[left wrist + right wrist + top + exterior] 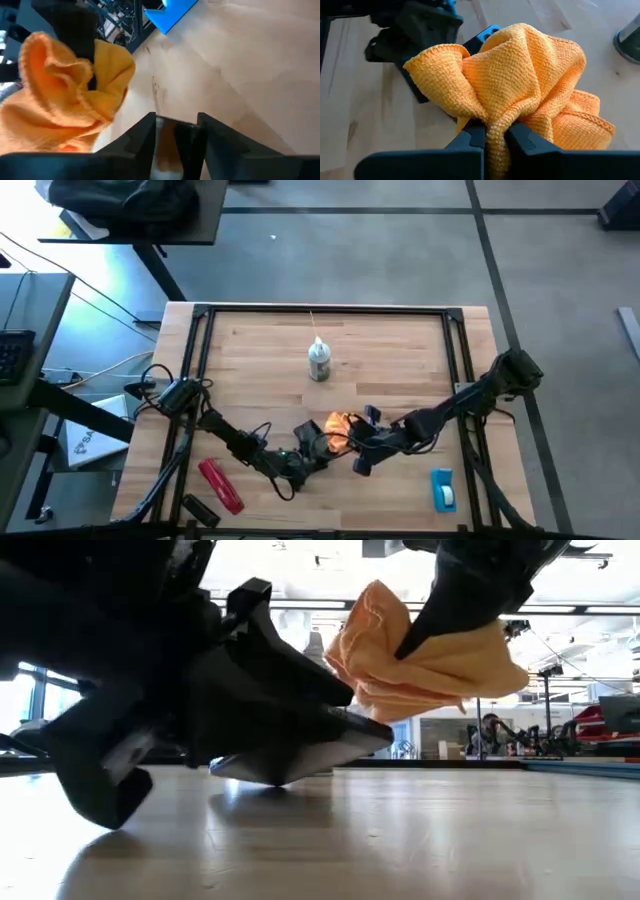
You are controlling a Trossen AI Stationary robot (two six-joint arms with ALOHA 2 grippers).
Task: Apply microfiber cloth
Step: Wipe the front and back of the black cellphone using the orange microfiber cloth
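The orange microfiber cloth (520, 75) is bunched up and held clear of the table in my right gripper (495, 131), right of the table's near middle (338, 430). Just to its left, my left gripper (175, 122) is shut on the flat black phone (300, 745). The phone is tilted and off the wood in the low view. The cloth's lower folds (395, 705) hang right over the phone's raised end; I cannot tell whether they touch it. My left gripper has the phone's thin edge (186, 142) between its two fingers (142, 137). The phone is lifted clear of the table and tilted; the fingers hide how far it reaches in. My right gripper pinches a gathered bunch of the cloth (495, 120) between its two fingers (522, 140), several layers together. The cloth billows beyond the fingertips in loose folds, slack and clear of the table.
A spray bottle (318, 361) stands at the table's middle, toward the far side. A red oblong tool (222, 485) and a small black thing (200, 508) lie near the front left. A blue thing (443, 490) lies at the front right. A black frame (330, 310) borders the table.
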